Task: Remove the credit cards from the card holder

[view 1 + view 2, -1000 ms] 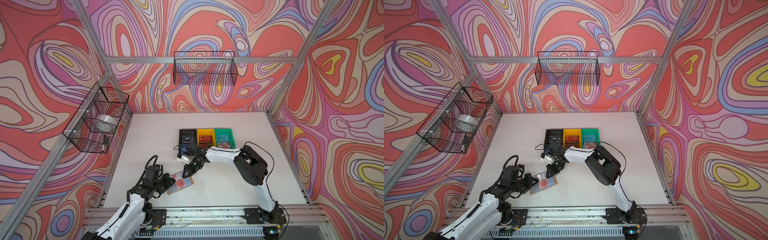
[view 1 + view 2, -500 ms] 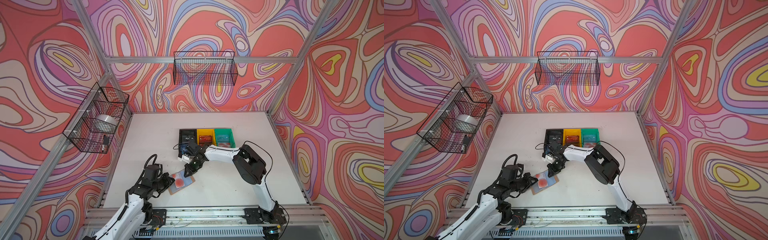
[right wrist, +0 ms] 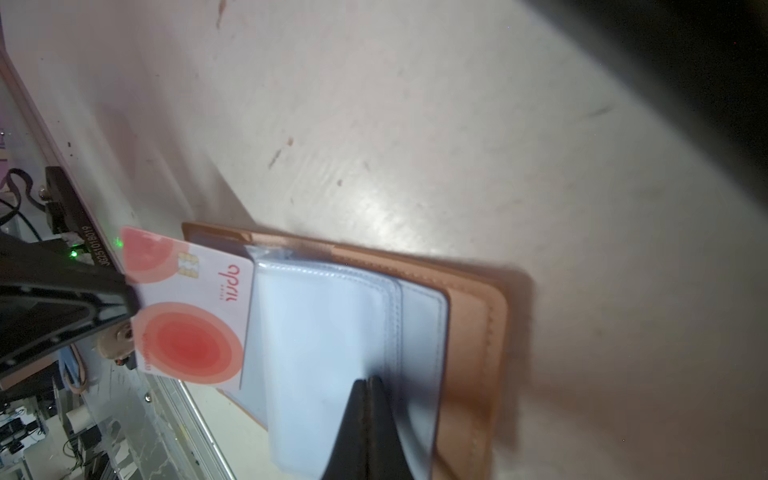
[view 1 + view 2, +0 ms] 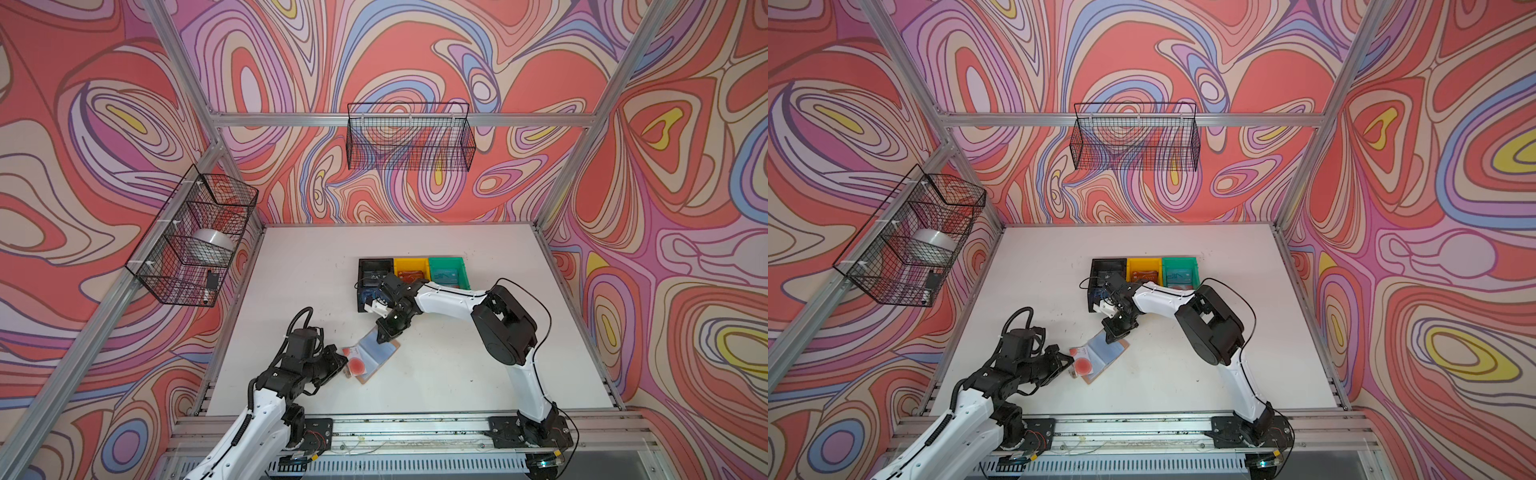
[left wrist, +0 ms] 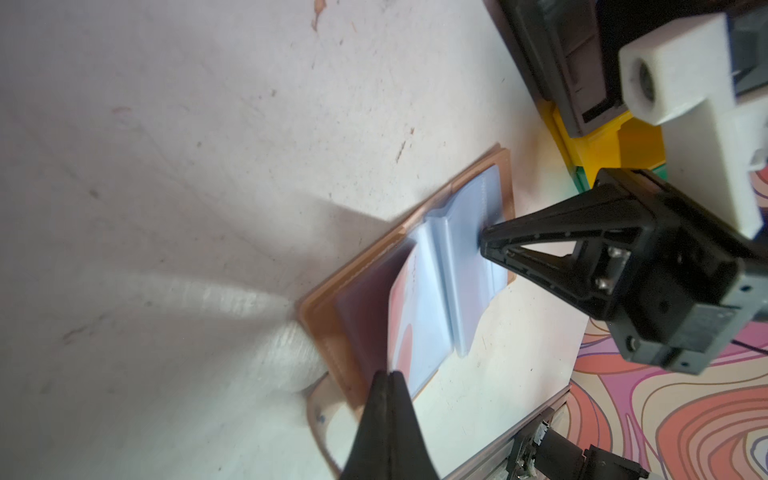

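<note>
Black left gripper [image 5: 386, 378], nearest the base rail: jaws are pressed together, pinching the edge of one card [image 3: 187, 316]. The card is whitish with two red round blotches and sits partly drawn out of its sleeve, overhanging the near end of the holder.

One tan holder [image 3: 478, 332] lies open and flat on the white table [image 4: 457, 374], near the front, between the two arms. Its clear sleeves [image 3: 324, 332] are fanned upward. Whether other cards remain inside cannot be told.

Right gripper [image 5: 484, 245]: jaws are closed, holding nothing, with the tip pressing down on the sleeves at the holder's far end. In both top views the two grippers stand at opposite ends of the holder [image 4: 368, 379].

Three bins stand side by side beyond the right gripper: one black [image 4: 376, 260], one yellow [image 4: 410, 260], one green [image 4: 446, 259].

Two wire baskets hang on the walls: one on the left [image 4: 191, 237], one at the back [image 4: 409, 137].
</note>
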Controlling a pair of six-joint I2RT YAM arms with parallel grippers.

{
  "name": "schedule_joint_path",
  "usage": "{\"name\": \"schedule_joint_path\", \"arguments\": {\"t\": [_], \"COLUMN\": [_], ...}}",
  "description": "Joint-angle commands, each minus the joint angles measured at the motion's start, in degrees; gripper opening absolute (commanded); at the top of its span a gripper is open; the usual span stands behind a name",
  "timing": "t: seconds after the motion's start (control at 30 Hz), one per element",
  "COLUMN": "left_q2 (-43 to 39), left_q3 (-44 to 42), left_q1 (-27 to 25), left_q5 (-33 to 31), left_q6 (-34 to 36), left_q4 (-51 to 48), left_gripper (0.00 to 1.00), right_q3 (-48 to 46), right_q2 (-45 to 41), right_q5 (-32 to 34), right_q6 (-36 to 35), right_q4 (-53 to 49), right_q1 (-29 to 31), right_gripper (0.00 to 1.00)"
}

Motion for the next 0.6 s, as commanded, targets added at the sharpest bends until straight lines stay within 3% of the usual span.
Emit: {"name": "schedule_joint_path", "arguments": {"t": [0.0, 0.23, 0.57], "left_q2": [-1.03, -2.12, -0.91], "left_q3": [3.08, 5.0, 0.27], "left_q1": [0.24, 0.32, 0.3], "left_q5": [-1.31, -0.41, 11.67], "left_q6": [1.6, 2.71, 0.6], "left_q4": [-4.5, -3.71, 22.18], "left_gripper": [0.0, 0.0, 0.0], "right_q3": [-1.03, -1.01, -3.57], "right_q2": [-1.59, -9.68, -11.4], "right_q5": [6.9, -4.34, -20.71], "right_q6": [-2.81, -0.92, 3.43], "right_q4": [-3.67, 0.85, 6.9], "right_q1": [-1.53, -2.2, -5.86], "right_gripper": [0.05, 0.22, 0.27]}}
